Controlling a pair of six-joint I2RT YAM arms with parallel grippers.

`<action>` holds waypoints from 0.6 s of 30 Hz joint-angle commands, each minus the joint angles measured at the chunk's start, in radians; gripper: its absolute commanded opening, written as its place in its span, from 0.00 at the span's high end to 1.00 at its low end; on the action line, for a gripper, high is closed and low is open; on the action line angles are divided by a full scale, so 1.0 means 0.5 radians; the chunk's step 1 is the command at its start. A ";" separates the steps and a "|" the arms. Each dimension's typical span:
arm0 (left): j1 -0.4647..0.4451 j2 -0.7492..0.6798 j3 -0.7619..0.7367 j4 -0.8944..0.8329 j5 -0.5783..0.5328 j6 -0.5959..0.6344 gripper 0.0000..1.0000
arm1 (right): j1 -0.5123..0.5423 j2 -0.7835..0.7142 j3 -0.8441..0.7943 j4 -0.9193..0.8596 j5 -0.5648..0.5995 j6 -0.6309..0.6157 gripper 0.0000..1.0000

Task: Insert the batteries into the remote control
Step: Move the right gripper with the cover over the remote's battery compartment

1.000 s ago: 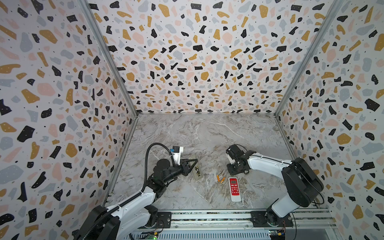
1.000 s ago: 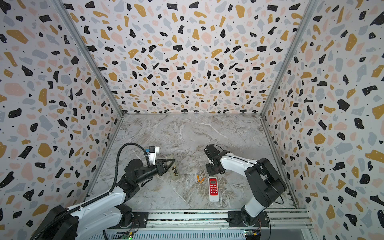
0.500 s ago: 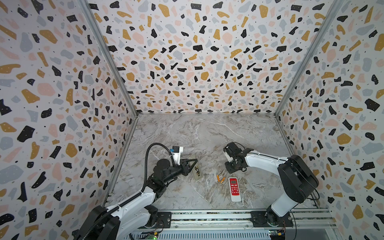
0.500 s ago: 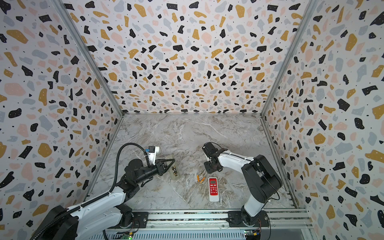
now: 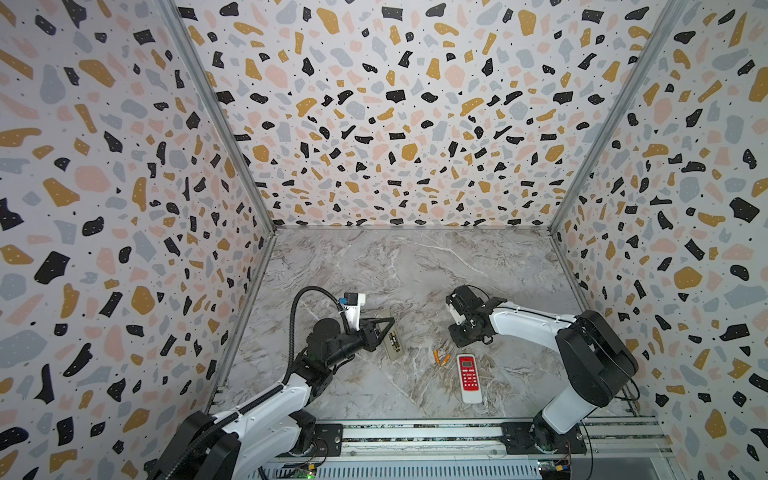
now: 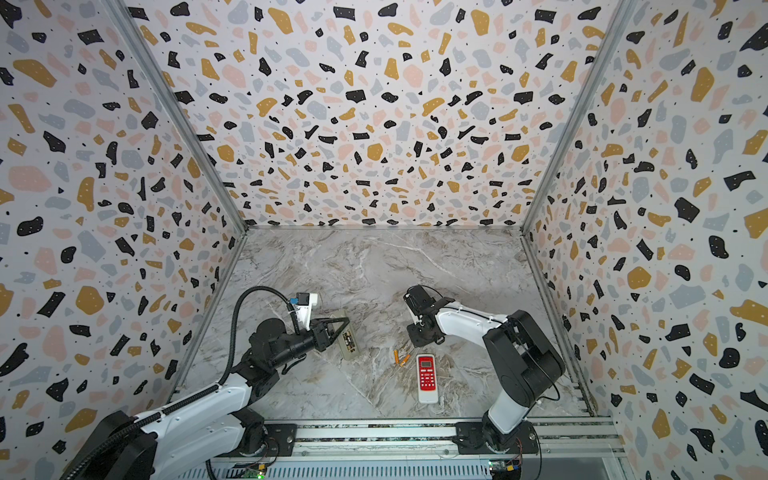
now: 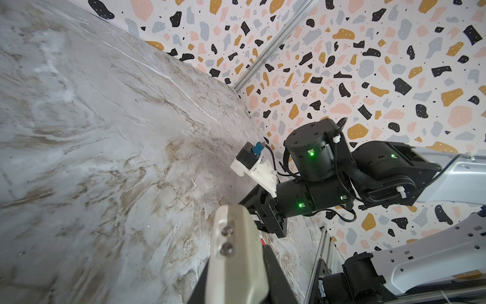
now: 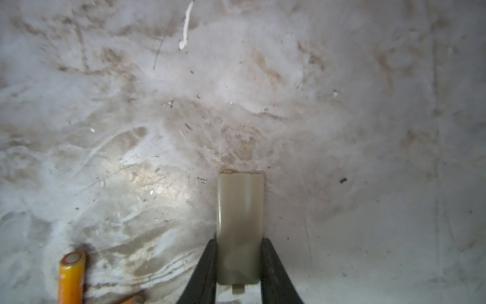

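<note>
My left gripper (image 5: pixel 383 332) (image 7: pixel 236 268) is shut on a beige remote control (image 5: pixel 393 341) (image 6: pixel 347 341) (image 7: pixel 234 237), held well above the table with its back turned up and dark parts showing in it. My right gripper (image 5: pixel 459 336) (image 8: pixel 239 243) points down at the table to the right and is shut on a small beige battery cover (image 8: pixel 240 210), one finger on each long side. Two orange batteries (image 5: pixel 439 357) (image 6: pixel 400 357) (image 8: pixel 71 276) lie on the table between the arms, close below the right gripper. The cover is hidden in both top views.
A red and white remote (image 5: pixel 469 378) (image 6: pixel 427 378) lies face up just right of the orange batteries, near the front rail (image 5: pixel 415 432). Patterned walls close in the marble table (image 5: pixel 415 266) on three sides.
The right gripper has shifted slightly left and toward the back while keeping the cover. The left arm and the beige remote have not moved.
</note>
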 commanded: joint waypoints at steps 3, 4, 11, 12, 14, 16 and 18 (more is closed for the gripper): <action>-0.001 -0.042 -0.079 0.296 -0.113 -0.151 1.00 | -0.011 -0.030 -0.062 -0.081 0.008 -0.054 0.83; -0.004 -0.044 -0.089 0.324 -0.134 -0.175 1.00 | -0.012 -0.040 -0.054 -0.084 0.016 -0.063 0.84; -0.009 -0.031 -0.127 0.439 -0.272 -0.340 1.00 | 0.119 -0.232 0.030 -0.036 0.069 -0.146 0.89; -0.010 -0.030 -0.127 0.444 -0.285 -0.349 1.00 | 0.147 -0.255 0.047 -0.032 0.070 -0.164 0.89; -0.011 -0.027 -0.127 0.454 -0.307 -0.365 1.00 | 0.236 -0.303 0.088 -0.017 0.114 -0.201 0.90; -0.010 -0.027 -0.127 0.458 -0.328 -0.376 1.00 | 0.308 -0.333 0.134 -0.017 0.132 -0.229 0.91; -0.010 -0.029 -0.127 0.459 -0.352 -0.390 1.00 | 0.378 -0.355 0.183 -0.017 0.138 -0.245 0.91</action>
